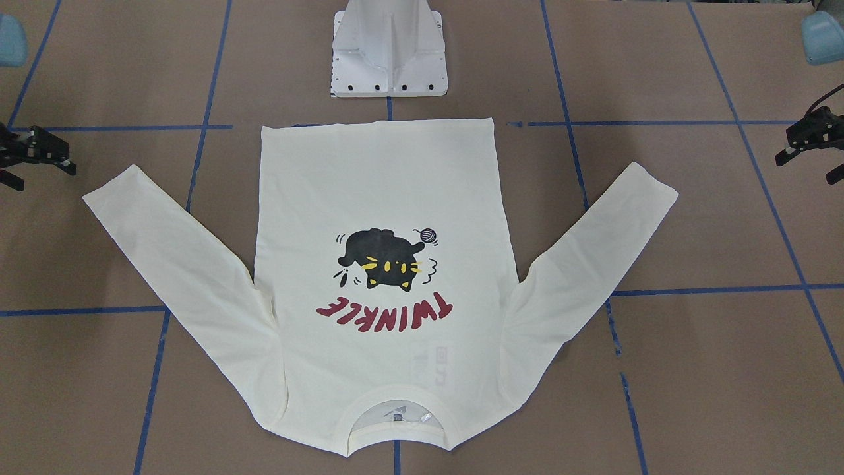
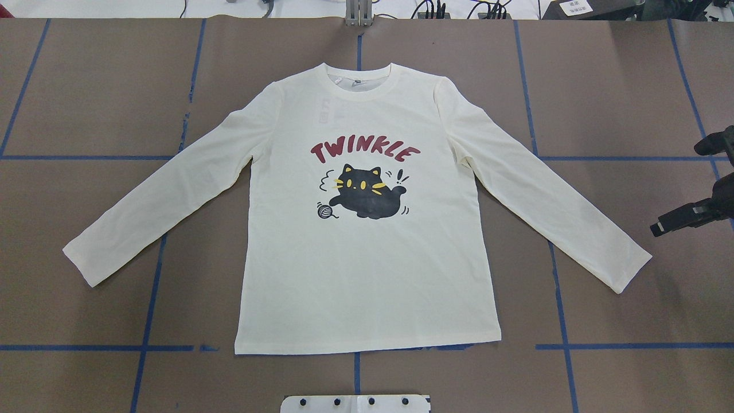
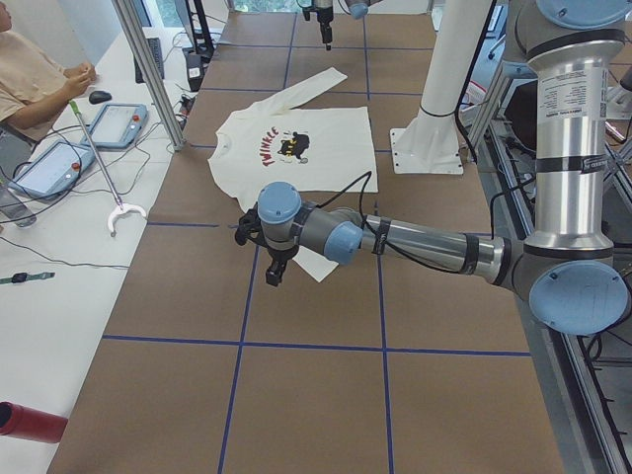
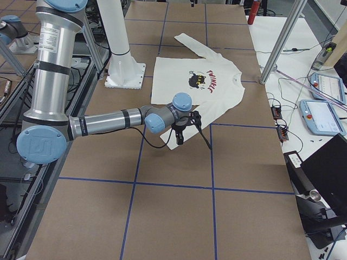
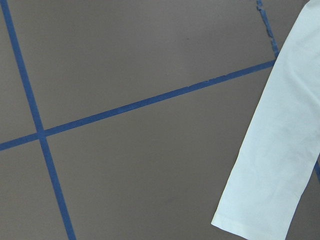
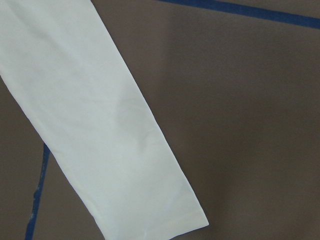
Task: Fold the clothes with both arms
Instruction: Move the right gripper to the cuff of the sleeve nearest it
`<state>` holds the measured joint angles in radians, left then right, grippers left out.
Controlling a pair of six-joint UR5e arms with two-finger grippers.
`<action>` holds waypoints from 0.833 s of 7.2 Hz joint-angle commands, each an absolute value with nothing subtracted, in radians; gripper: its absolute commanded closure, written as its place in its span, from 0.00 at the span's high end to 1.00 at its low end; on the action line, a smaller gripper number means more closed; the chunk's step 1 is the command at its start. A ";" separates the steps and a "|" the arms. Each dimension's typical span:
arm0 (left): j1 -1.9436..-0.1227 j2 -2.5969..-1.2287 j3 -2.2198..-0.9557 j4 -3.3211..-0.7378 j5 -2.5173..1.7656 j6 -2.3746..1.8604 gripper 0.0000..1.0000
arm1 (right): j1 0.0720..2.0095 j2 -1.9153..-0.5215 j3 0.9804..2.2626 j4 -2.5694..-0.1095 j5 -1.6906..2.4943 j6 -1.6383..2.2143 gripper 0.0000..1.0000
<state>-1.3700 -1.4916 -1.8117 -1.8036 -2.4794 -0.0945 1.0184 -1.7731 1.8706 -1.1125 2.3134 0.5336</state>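
One cream-white long-sleeved T-shirt (image 2: 367,258) lies flat and print-up at the middle of the brown table (image 2: 86,86). In the overhead view its ribbed collar is at 12 o'clock, its hem is at 6 o'clock just short of the white pedestal base (image 2: 355,403), and its sleeves splay toward 8 and 4 o'clock. Both pincers are clear of the cloth. The right gripper (image 1: 46,178) sits at the front-facing view's 9 o'clock edge with its fingers spread and holding nothing, and it is half cut off at 3 o'clock in the overhead view. The left gripper (image 1: 806,169) falls outside the overhead view and shows at the front-facing view's 3 o'clock edge, its fingers likewise parted and empty. Each wrist camera shows only a sleeve end and blue tape lines (image 5: 150,102) on the table. At 10 o'clock in the left side view a seated operator (image 3: 35,74) is partly cropped, beside two tablet-like pendants (image 3: 118,123).
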 commanded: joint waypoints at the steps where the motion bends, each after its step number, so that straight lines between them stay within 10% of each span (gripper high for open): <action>1: -1.367 -1.490 -1.813 -1.809 -2.485 -0.100 1.00 | 0.902 -1.835 1.766 -0.829 2.204 0.735 1.00; 6: -1.364 -1.489 -1.805 -1.810 -2.487 -0.097 1.00 | 0.819 -1.827 1.657 -0.630 2.171 1.049 0.77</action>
